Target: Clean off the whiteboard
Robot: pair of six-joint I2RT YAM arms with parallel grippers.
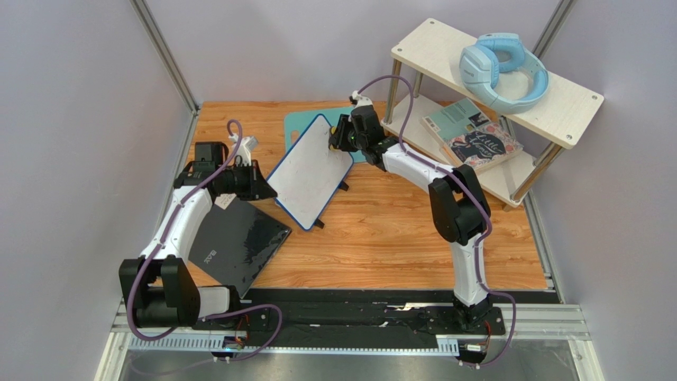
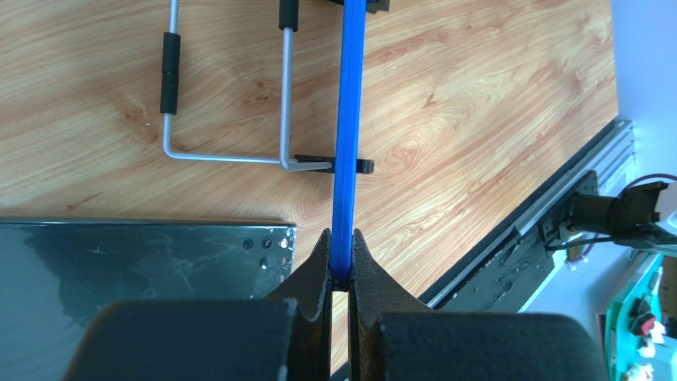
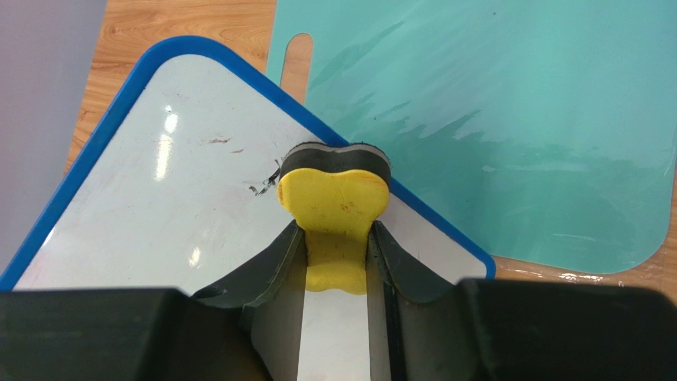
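- At the centre-left of the top view, the whiteboard (image 1: 310,171) stood tilted on the desk (image 1: 413,230). Its long axis ran from upper right to lower left, between a black slab (image 1: 234,242) and a teal mat (image 3: 516,119).
- At the board's left-hand edge, the left gripper (image 2: 342,242) had its jaws clamped tight on the blue frame. The frame ran straight up the left wrist view from between them.
- At the board's upper end, the right gripper (image 3: 338,238) was the arm nearer the writing face. Its jaws were closed around a yellow eraser (image 3: 334,198), whose dark underside appeared to rest against the board close to the upper-right edge.
- Just left of the eraser in the right wrist view lay small dark smudges (image 3: 262,184), with a fainter fleck further up and left. The coming stroke probably had to travel that way.
- Elsewhere the white face looked glossy and almost clean, so the job seemed nearly done.
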